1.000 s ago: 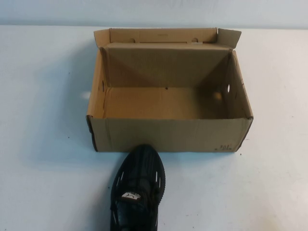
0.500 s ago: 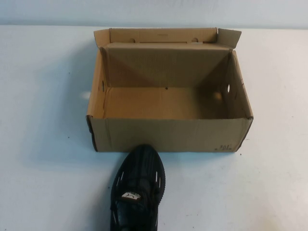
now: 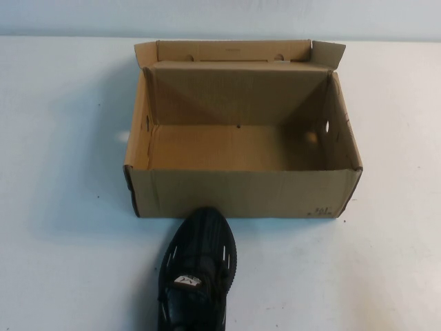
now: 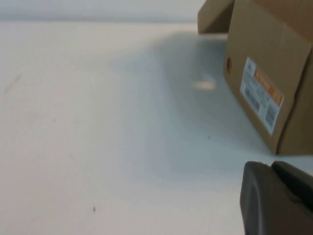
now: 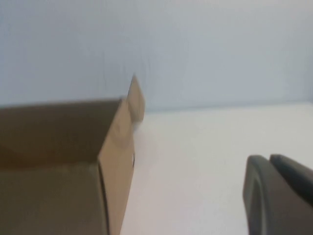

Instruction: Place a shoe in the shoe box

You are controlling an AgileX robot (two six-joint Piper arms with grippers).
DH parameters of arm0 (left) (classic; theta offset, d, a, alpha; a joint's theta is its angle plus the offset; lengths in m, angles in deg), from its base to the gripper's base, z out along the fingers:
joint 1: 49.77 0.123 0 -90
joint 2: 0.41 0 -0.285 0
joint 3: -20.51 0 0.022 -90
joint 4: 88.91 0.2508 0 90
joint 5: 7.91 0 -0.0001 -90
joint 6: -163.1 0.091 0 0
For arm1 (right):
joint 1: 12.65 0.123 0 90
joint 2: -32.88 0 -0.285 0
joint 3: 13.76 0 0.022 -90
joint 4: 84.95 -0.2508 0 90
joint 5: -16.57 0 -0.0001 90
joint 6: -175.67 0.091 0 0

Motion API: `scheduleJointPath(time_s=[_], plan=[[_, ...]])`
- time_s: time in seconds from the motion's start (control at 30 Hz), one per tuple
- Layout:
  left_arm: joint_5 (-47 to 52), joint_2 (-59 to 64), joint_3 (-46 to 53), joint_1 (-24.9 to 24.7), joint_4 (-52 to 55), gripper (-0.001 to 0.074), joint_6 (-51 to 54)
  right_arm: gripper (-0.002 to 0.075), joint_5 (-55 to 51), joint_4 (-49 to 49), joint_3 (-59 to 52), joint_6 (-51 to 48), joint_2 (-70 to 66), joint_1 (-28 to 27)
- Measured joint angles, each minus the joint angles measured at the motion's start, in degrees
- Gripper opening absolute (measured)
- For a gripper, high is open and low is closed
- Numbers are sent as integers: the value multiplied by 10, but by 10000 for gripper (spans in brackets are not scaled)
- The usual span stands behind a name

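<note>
The black sneaker point(image 3: 198, 265) lies on the white table with its toe touching the front wall of the brown cardboard shoe box point(image 3: 241, 193); its heel runs off the near edge of the high view. The box stands open and empty, its flap lid raised at the back. The box's labelled side shows in the left wrist view point(image 4: 264, 73) and a corner of it in the right wrist view point(image 5: 58, 147). My left gripper point(image 4: 270, 165) is shut and empty, left of the box. My right gripper point(image 5: 269, 157) is shut and empty, right of the box. Neither arm shows in the high view.
The white table point(image 3: 62, 262) stretches on both sides of the box and shoe. A pale wall point(image 5: 195, 44) rises behind the table's far edge.
</note>
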Motion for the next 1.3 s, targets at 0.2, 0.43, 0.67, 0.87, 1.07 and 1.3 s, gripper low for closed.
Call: scheduleJointPath(time_s=[0.2, 0.43, 0.67, 0.87, 1.07, 1.3], plan=[[-171, 0, 0, 0, 0, -2, 0, -16, 171, 0, 0, 0, 0, 0], [-409, 0, 0, 0, 3, -2, -1, -16, 237, -4, 0, 0, 0, 0], [-446, 0, 0, 0, 3, -2, -1, -16, 269, -10, 0, 0, 0, 0], [-499, 0, 0, 0, 3, -2, -14, -16, 429, -12, 0, 1, 0, 0], [-644, -1, 0, 0, 3, -2, -55, -16, 504, -17, 46, 3, 0, 0], [-569, -1, -116, 0, 3, -2, -99, -16, 402, -17, 230, 15, 0, 0]])
